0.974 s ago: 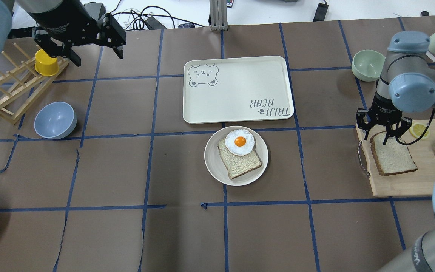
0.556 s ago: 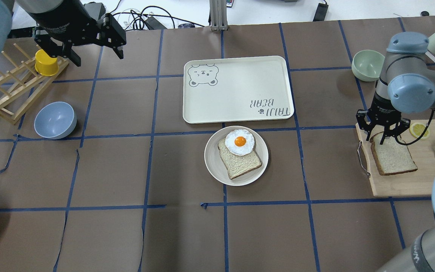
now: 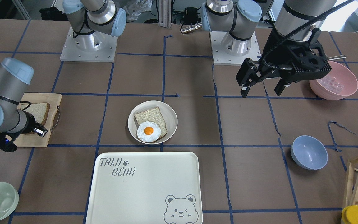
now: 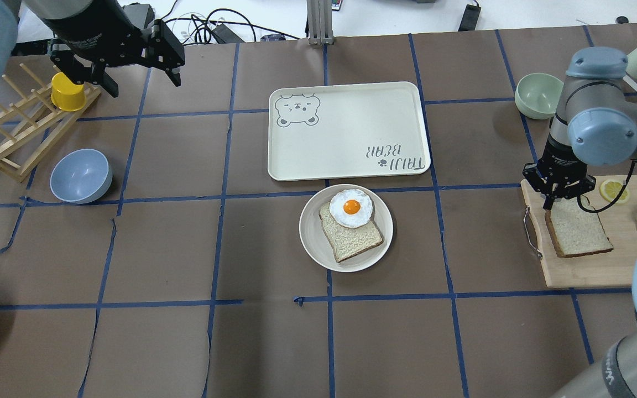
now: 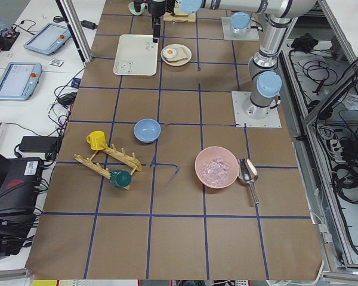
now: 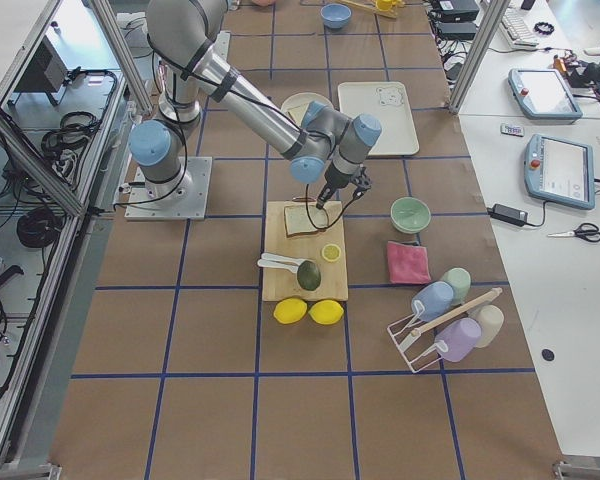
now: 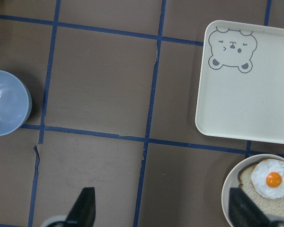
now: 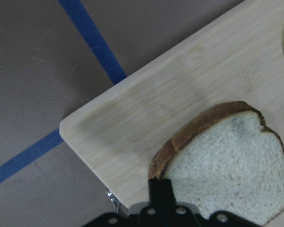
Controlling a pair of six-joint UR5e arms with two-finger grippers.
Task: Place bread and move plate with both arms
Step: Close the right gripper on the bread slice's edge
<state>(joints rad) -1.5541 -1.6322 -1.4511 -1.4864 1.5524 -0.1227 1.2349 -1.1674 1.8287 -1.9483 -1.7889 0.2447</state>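
The bread (image 4: 578, 232) lies on a wooden cutting board (image 4: 589, 271) at the right; it also shows in the front view (image 3: 37, 110) and the right wrist view (image 8: 227, 165). My right gripper (image 4: 557, 200) is shut over the bread's far crust edge, and one finger (image 8: 161, 189) shows at the crust. The round cream plate (image 4: 310, 237) sits mid-table and holds a smaller slice with a fried egg (image 4: 351, 208) on it. My left gripper (image 4: 142, 83) hangs open and empty high over the far left, well away from the plate (image 3: 172, 118).
A cream bear tray (image 4: 346, 132) lies just beyond the plate. A blue bowl (image 4: 81, 176) and a wooden rack with a yellow cup (image 4: 67, 93) are at the left. A green bowl (image 4: 538, 95) and a lemon slice (image 4: 612, 190) are near the right arm.
My right gripper's fingers went from half open over the bread's far edge to closed there, and the bread shifted slightly. The left arm has not moved.
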